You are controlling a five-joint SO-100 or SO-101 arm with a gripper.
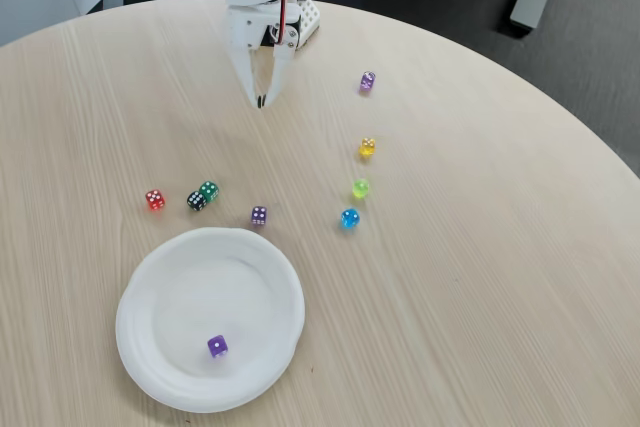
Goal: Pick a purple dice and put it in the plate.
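On the round wooden bench (pixel 480 277), below-left of the hand: red die (pixel 155 200), black die (pixel 196 201), green die (pixel 209 190). Right of it: yellow die (pixel 367 147), lime die (pixel 360 188), blue die (pixel 349 218).

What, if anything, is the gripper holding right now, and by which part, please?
Nothing is held. The gripper hangs above bare table with its fingertips closed together on nothing, and a purple dice already lies in the plate.

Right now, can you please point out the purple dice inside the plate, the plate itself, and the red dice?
purple dice (pixel 217 346), fixed view, on its top face.
plate (pixel 275 272), fixed view, on its raised rim at the upper right.
red dice (pixel 155 200), fixed view, on its middle.
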